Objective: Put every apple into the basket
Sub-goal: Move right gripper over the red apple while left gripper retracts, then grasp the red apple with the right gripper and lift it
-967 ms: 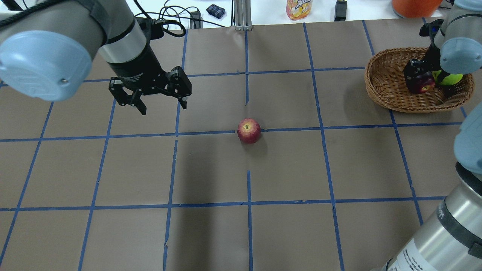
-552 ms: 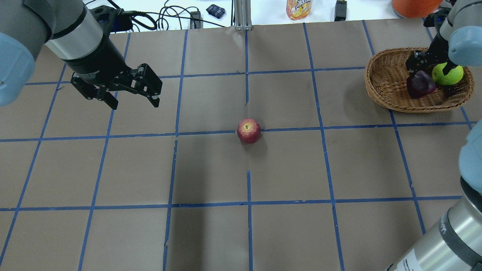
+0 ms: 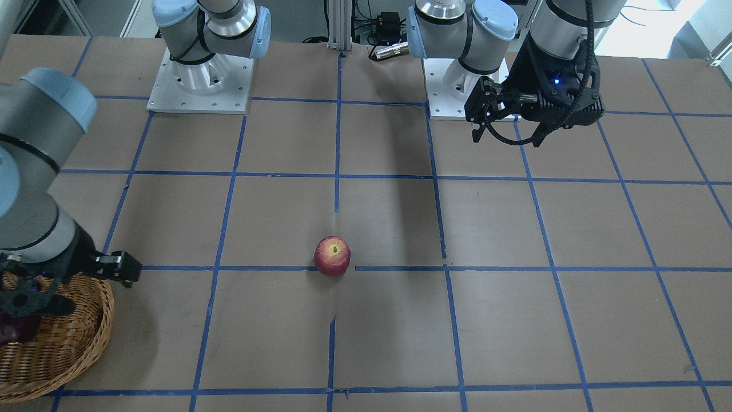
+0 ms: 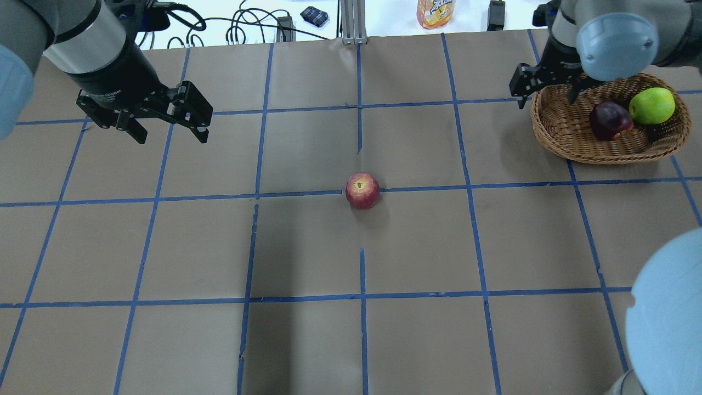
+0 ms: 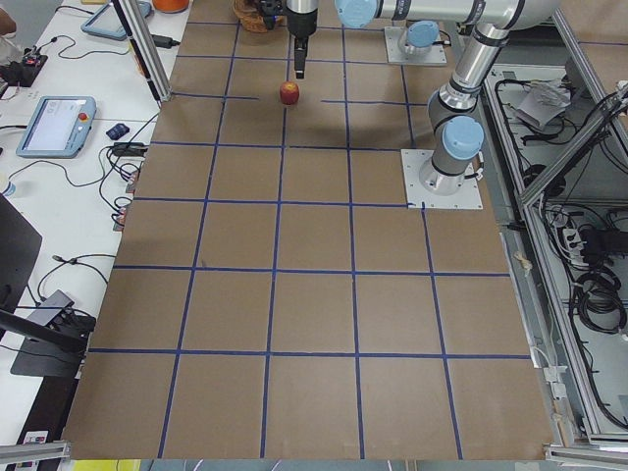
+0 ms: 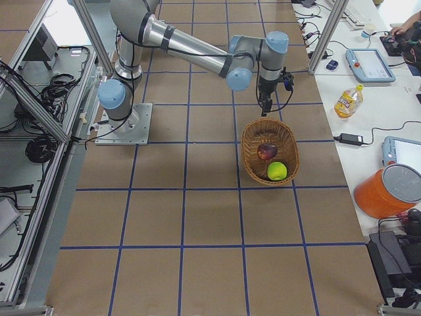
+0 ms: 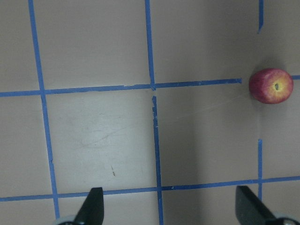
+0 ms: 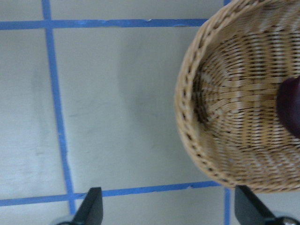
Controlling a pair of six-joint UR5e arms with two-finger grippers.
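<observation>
A red apple (image 4: 362, 191) with a yellowish stem end stands alone near the table's middle; it also shows in the front view (image 3: 332, 256) and the left wrist view (image 7: 271, 86). The wicker basket (image 4: 554, 140) sits at the far right and holds the purple apple (image 4: 609, 119) and the green apple (image 4: 651, 105). My right gripper (image 4: 545, 99) is open and empty, above the basket's left rim (image 8: 187, 117). My left gripper (image 4: 171, 134) is open and empty, high over the far left of the table, well away from the red apple.
Brown paper with a blue tape grid covers the table. Beyond the far edge lie cables, a juice bottle (image 4: 435, 12) and an orange container (image 4: 603, 10). My right arm's elbow (image 4: 666, 312) fills the near right corner of the overhead view.
My right gripper let go of the purple apple, rose out of the basket and moved left to its rim. My left gripper moved left and away from the red apple.
</observation>
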